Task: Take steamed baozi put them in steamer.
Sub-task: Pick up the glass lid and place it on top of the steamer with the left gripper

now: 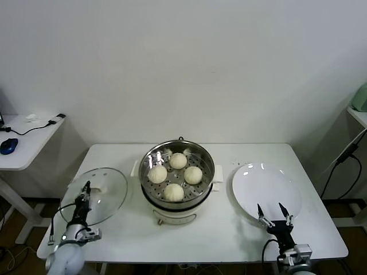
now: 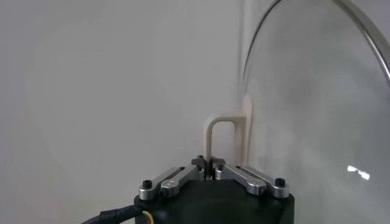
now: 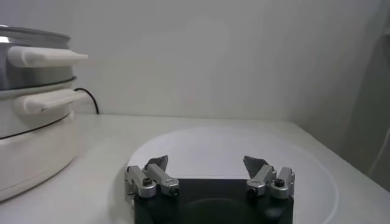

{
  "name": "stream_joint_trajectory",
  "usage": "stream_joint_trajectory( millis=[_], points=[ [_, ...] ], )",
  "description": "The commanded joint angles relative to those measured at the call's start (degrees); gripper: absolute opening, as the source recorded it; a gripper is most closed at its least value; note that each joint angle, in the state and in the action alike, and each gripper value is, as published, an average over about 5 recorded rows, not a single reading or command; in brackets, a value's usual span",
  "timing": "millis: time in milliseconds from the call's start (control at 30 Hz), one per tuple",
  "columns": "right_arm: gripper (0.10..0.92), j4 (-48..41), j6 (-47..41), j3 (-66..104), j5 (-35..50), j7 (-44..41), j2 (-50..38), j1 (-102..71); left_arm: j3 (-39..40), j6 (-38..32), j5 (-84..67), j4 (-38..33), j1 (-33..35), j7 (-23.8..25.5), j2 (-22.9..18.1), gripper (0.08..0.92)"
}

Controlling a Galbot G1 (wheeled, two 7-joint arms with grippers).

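Several cream-white steamed baozi (image 1: 178,161) lie on the perforated tray inside the shiny steamer (image 1: 147,162) at the table's middle. In the right wrist view the steamer (image 3: 36,79) stands off to one side. A round glass lid (image 1: 109,192) is being lifted off the table to the steamer's left. My left gripper (image 1: 87,188) is shut on the lid's white handle (image 2: 220,129), one leg of the handle pinched between its tips (image 2: 208,163). My right gripper (image 1: 274,211) hangs open over the near rim of the bare white plate (image 1: 264,180), nothing between its fingers (image 3: 207,163).
A low white side table (image 1: 26,143) with a blue mouse (image 1: 8,146) and a cable stands at the far left. A black cable (image 1: 344,157) hangs by the table's right end. The white wall is close behind the table.
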Motion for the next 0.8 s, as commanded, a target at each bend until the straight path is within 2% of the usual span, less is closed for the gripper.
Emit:
stream_joint_trajectory(
  millis=[33,233,433,600,800],
  points=[
    [0.823,2.58,-1.93,-0.1,-1.73,0.52,-0.02,-0.8,-2.97,14.03,-14.5,-25.31,5.89,14.52,6.69,0.143],
    [0.823,5.17,-4.15,-0.48,-3.56,1.61,0.09,-1.86,-1.38,25.34,-14.04,-38.37,4.38,21.0,8.02,0.143],
    [0.823,5.75,-3.55,-0.76,-4.33,1.74,0.03,-2.33,10.44,32.64,-3.77,-45.97,0.57,24.86,6.07,0.143],
    [0.823,5.42,-1.12,-0.78,-4.38,1.5,0.07,-2.72,24.94,38.6,5.15,-47.81,-3.36,29.94,2.89,0.143],
    [0.823,4.45,1.34,-0.97,-4.55,1.43,0.32,-2.83,34.15,41.29,14.04,-44.41,-9.24,35.55,-4.27,0.143]
  ],
)
